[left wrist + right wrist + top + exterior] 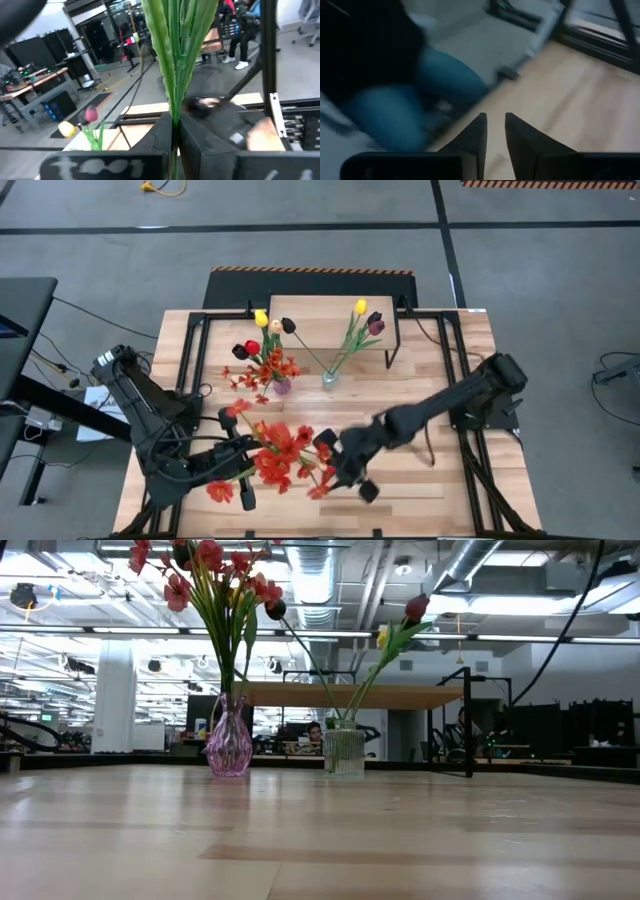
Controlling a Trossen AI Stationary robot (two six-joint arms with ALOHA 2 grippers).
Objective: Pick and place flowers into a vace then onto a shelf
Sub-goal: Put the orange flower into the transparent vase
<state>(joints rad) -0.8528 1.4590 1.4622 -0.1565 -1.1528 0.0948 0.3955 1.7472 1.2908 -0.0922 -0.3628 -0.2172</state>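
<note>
Left gripper (175, 142) clamps flowers (275, 450); right gripper (495, 131) alongside, fingers near-closed.

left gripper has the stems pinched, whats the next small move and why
Probably carry the bunch toward the purple vase. The left gripper is shut on green stems, its orange-red flowers hang over the front table, and the right gripper holds nothing visible.
</note>
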